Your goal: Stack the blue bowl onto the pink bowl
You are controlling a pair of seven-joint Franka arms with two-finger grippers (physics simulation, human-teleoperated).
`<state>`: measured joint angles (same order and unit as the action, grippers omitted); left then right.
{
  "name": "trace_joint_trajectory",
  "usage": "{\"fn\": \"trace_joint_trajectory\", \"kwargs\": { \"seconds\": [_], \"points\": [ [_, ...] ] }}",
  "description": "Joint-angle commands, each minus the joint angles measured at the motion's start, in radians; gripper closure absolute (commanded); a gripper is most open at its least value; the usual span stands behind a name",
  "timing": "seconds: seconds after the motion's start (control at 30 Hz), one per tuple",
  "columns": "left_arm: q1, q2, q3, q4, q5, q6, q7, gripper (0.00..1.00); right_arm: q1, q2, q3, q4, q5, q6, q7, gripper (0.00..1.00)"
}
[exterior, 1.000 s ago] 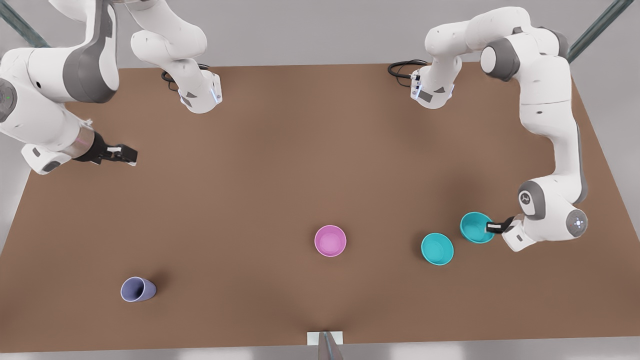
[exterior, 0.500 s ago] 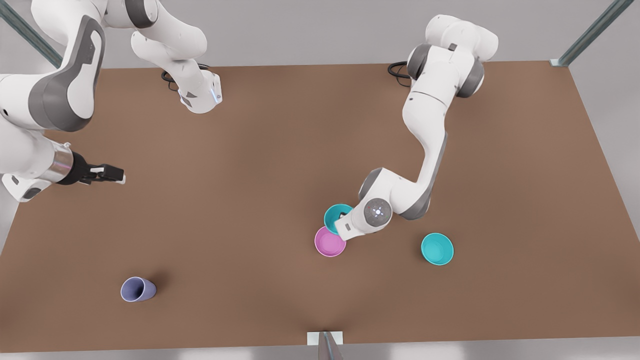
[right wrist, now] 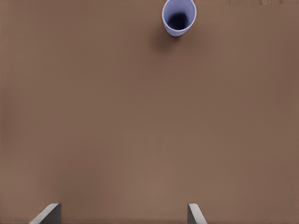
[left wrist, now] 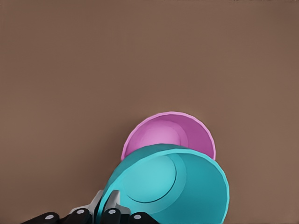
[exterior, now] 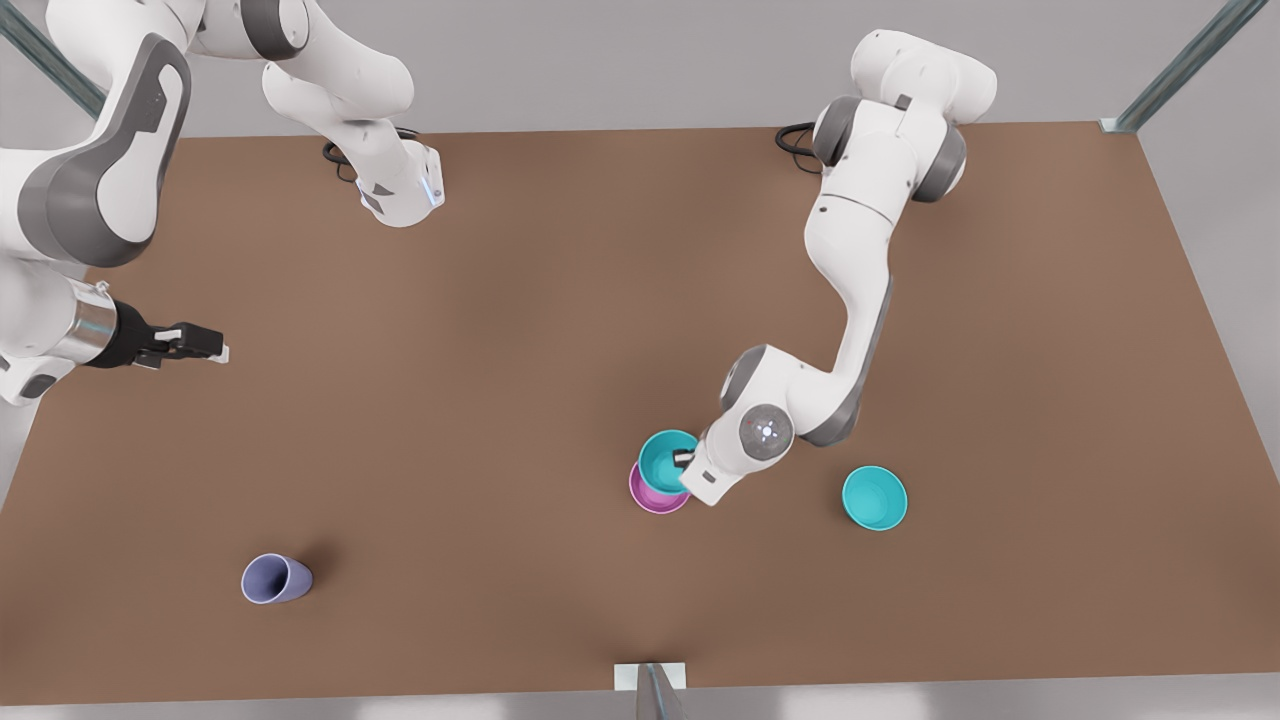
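over the table's near-middle stretch, in the front view, the left gripper (exterior: 684,459) pinches the rim of the blue bowl (exterior: 667,460), which hangs partly over the pink bowl (exterior: 655,496) — offset toward the far edge, not yet seated in it. the second turquoise bowl (exterior: 874,497) sits apart toward the front view's right, and the lavender cup (exterior: 274,578) stands near the near edge at the front view's left. the right gripper (exterior: 208,344) waits beside the table's edge at the front view's left, its fingers spread with nothing between them.

from the left wrist view, the fingers (left wrist: 108,205) clamp the blue bowl's (left wrist: 173,186) wall at the rim, one inside and one outside; the pink bowl (left wrist: 166,135) shows beneath and beyond it on the table (left wrist: 70,70).

from the right wrist view, both fingertips (right wrist: 47,213) stand wide apart over bare table, the lavender cup (right wrist: 178,17) well off.

the bowl looks like light, stiff, smooth plastic (likely slippery), so a rim pinch suits it, though held at one side it may tilt or swing — centring it over the pink bowl before letting go seems wise.
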<state>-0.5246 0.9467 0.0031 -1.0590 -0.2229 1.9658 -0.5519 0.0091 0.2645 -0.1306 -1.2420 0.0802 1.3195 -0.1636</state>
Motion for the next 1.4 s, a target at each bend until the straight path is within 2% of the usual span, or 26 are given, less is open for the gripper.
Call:
{"fn": "trace_joint_trajectory", "kwargs": {
  "seconds": [0.0, 0.93, 0.97, 1.0, 1.1, 1.17, 1.23, 1.33, 1.37],
  "points": [
    [0.000, 0.003, 0.000, 0.002, -0.010, 0.044, -0.286, 0.79, 0.000, 0.002, 0.000, 0.009, 0.000, -0.002, -0.088, 0.00],
    [-0.002, 0.020, -0.006, 0.001, -0.073, 0.070, -0.286, 0.79, 0.000, 0.009, 0.000, 0.010, -0.002, -0.002, -0.090, 0.00],
    [-0.002, 0.021, -0.006, 0.001, -0.073, 0.070, -0.284, 0.73, 0.000, 0.009, 0.000, 0.012, -0.002, -0.002, -0.090, 0.00],
    [-0.002, 0.021, -0.006, 0.001, -0.070, 0.070, -0.281, 0.00, 0.000, 0.009, 0.000, 0.012, -0.002, -0.002, -0.090, 0.00],
    [0.003, 0.010, -0.002, 0.002, -0.062, -0.008, -0.280, 0.00, 0.000, 0.009, 0.000, 0.010, -0.002, -0.002, -0.090, 0.00],
    [0.124, -0.206, 0.015, 0.007, 0.065, -0.433, -0.160, 0.00, 0.000, 0.009, 0.000, 0.010, -0.002, -0.003, -0.090, 0.00],
    [0.233, -0.388, 0.018, 0.007, 0.211, -0.660, 0.135, 0.00, 0.000, 0.009, 0.000, 0.010, -0.002, -0.002, -0.090, 0.00],
    [0.337, -0.488, 0.015, 0.005, 0.326, -0.752, 0.447, 0.00, 0.002, 0.009, 0.000, 0.012, -0.005, -0.002, -0.088, 0.00],
    [0.391, -0.589, 0.012, -0.122, 0.321, -0.641, 0.587, 0.00, 0.002, 0.009, 0.000, 0.013, -0.008, -0.002, -0.090, 0.00]
  ]
}}
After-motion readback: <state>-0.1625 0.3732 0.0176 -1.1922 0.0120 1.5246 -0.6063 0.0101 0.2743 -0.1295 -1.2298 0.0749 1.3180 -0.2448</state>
